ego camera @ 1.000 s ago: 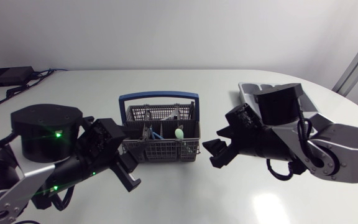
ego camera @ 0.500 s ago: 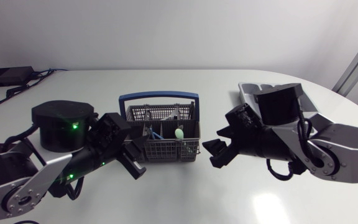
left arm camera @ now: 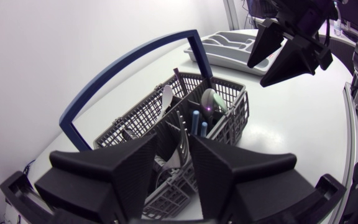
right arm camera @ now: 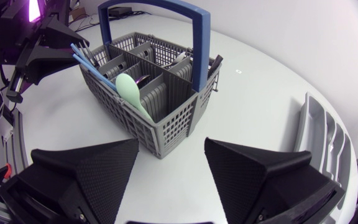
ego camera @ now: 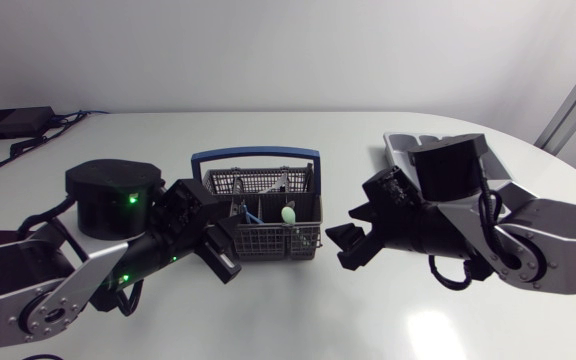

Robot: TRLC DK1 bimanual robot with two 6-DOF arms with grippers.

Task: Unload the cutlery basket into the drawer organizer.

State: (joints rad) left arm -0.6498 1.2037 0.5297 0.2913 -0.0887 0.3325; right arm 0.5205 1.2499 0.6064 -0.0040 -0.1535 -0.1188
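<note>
The grey wire cutlery basket (ego camera: pixel 268 240) with a blue handle (ego camera: pixel 255 157) stands mid-table. In it are a pale green spoon (ego camera: pixel 288 214), blue-handled pieces (right arm camera: pixel 89 62) and grey cutlery. My left gripper (ego camera: pixel 223 258) sits at the basket's front left corner. Seen in the left wrist view, the left gripper (left arm camera: pixel 173 165) hovers over the near compartments, open with a narrow gap and nothing held. My right gripper (ego camera: pixel 351 236) hangs wide open just right of the basket, empty in its own view (right arm camera: pixel 169 180). The grey drawer organizer (ego camera: pixel 403 148) lies behind my right arm.
The organizer (right arm camera: pixel 319 134) lies off to the side of the right gripper, beyond the basket (right arm camera: pixel 148 93). A black box with cables (ego camera: pixel 13 122) sits at the far left back of the table. Bare white tabletop (ego camera: pixel 298 310) lies in front of the basket.
My left arm has swung right and up to the basket's front left corner, and its fingers have drawn closer together. The right arm and basket have not moved.
</note>
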